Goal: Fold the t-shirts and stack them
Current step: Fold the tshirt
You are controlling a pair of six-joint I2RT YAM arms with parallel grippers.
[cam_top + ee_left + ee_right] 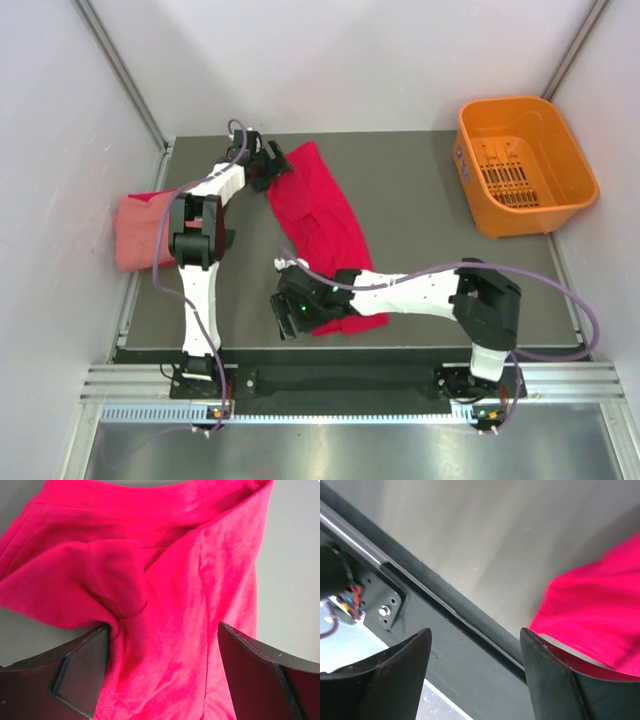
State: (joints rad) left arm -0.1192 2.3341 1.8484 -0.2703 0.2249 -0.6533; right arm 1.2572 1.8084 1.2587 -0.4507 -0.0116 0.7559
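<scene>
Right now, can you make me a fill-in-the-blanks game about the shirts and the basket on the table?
1. The red shirt lies spread out in the ____ of the table.
2. The pink shirt lies at the table's ____ edge.
3. The ____ basket stands in the far right corner.

Missing words: middle, left, orange.

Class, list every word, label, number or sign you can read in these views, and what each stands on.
No readable text.
Orange basket: a small pale patch on its left outer wall, perhaps a label, too small to read.
Red t-shirt: no print visible.
</scene>
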